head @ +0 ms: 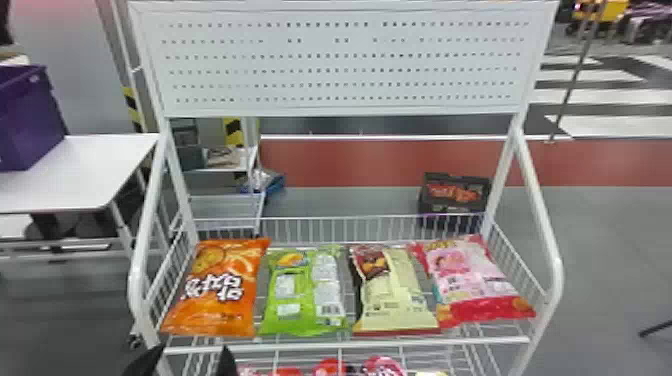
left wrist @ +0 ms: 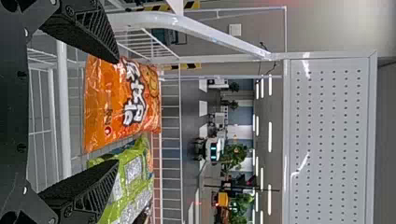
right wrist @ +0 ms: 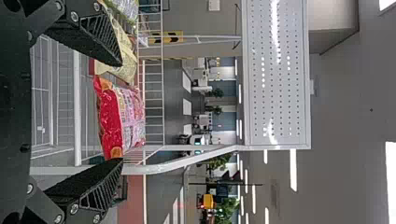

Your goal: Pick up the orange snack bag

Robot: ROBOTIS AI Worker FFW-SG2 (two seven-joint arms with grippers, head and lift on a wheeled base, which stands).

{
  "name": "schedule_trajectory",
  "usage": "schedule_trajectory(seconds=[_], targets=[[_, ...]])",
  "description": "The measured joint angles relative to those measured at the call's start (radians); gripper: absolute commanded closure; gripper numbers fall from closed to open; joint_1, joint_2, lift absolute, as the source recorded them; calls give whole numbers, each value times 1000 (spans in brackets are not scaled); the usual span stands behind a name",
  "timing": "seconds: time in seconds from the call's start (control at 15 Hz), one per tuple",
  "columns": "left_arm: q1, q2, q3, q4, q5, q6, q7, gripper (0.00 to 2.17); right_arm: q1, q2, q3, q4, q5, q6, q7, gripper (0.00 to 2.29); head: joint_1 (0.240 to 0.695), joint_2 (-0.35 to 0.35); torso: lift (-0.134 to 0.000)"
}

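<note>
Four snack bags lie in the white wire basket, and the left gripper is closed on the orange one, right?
Not closed: the left wrist view shows the left gripper open, with the orange snack bag ungripped. The rest of your statement stands.

Lettering on Four Bags, Finest Print Illegible

Orange snack bag (head: 220, 270): large white characters, dark-edged, in Korean script, across its front; a line of small print lies below them. Position: beyond the parted jaws of the left gripper (head: 189, 359), the large characters in line with the space between them.

Green bag (head: 304, 290): pale print panels and a barcode, beyond and to the right of the left jaws.

Cream bag (head: 397, 290): small print near its lower edge, beyond and to the left of the parted jaws of the right gripper (right wrist: 122, 112).

Pink and red bag (head: 465, 280): small print panels, beyond the space between the right jaws.
</note>
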Motion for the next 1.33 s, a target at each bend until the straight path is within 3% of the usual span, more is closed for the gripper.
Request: schedule_trajectory(seconds=[0.53, 1.07, 1.2, 1.33], targets=[[-285, -51, -73, 134, 37, 244, 1, 151, -16, -1, 9, 15, 1, -2, 0, 171, 499, 0, 0], [-482, -64, -74, 313, 77, 354, -2, 154, -16, 2, 16, 13, 9, -3, 0, 171, 499, 0, 0], [-509, -66, -75, 355, 81, 355, -6, 316, -14, 3, 16, 13, 14, -3, 0, 171, 499, 0, 0], [-520, -67, -67, 372, 87, 365, -18, 846, -11, 3, 16, 11, 15, -3, 0, 171, 499, 0, 0]])
